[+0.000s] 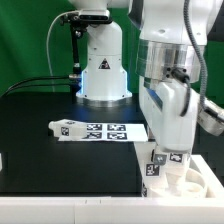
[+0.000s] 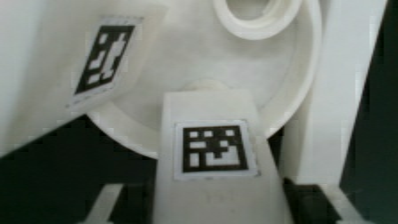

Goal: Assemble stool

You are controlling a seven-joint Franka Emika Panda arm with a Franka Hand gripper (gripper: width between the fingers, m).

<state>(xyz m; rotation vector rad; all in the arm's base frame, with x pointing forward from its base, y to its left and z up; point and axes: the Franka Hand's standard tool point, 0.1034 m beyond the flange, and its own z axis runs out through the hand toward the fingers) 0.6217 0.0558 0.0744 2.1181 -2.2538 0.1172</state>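
My gripper (image 1: 166,158) is at the table's front, on the exterior view's right. It is shut on a chunky white stool leg (image 2: 217,140) that carries a square tag. In the wrist view my gripper (image 2: 217,206) has a finger on each side of the leg. The leg hangs over the round white seat disc (image 2: 151,70), which lies flat and has another tagged leg standing at it. A round socket hole (image 2: 267,18) in the seat lies just beyond the leg's tip. The seat (image 1: 195,182) shows low in the exterior view, partly hidden by my hand.
The marker board (image 1: 110,131) lies in the middle of the black table. Another tagged white leg (image 1: 62,128) lies at its end on the exterior view's left. A white part (image 1: 2,160) shows at that view's left edge. The arm's base (image 1: 104,70) stands behind.
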